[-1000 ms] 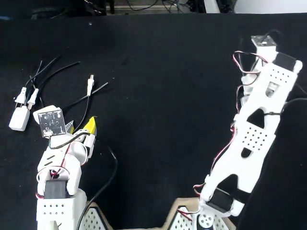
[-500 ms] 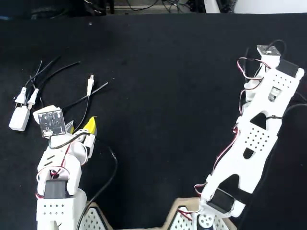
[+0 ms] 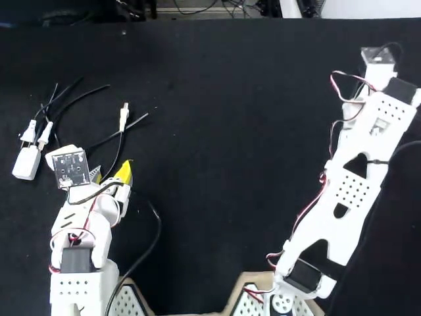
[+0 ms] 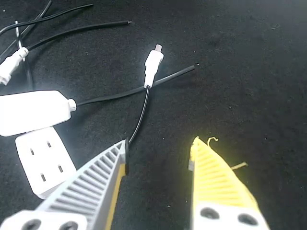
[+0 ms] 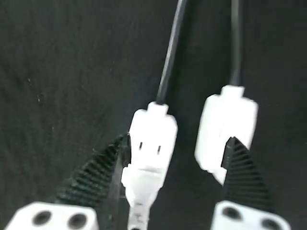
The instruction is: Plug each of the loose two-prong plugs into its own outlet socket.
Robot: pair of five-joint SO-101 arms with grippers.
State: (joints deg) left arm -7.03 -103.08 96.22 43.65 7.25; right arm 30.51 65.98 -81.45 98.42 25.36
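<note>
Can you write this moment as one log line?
left gripper: open, near loose plug | right gripper: open, around two white connectors

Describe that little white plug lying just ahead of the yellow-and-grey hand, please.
The plug is small, slim and white, plastic by its look, with a short stub at its far end. It lies flat on the black table, gripped by nothing. A thin black cord leaves its near end, crosses another black wire and runs toward the open left hand.

Smooth white plastic plugs; matt black cloth
</note>
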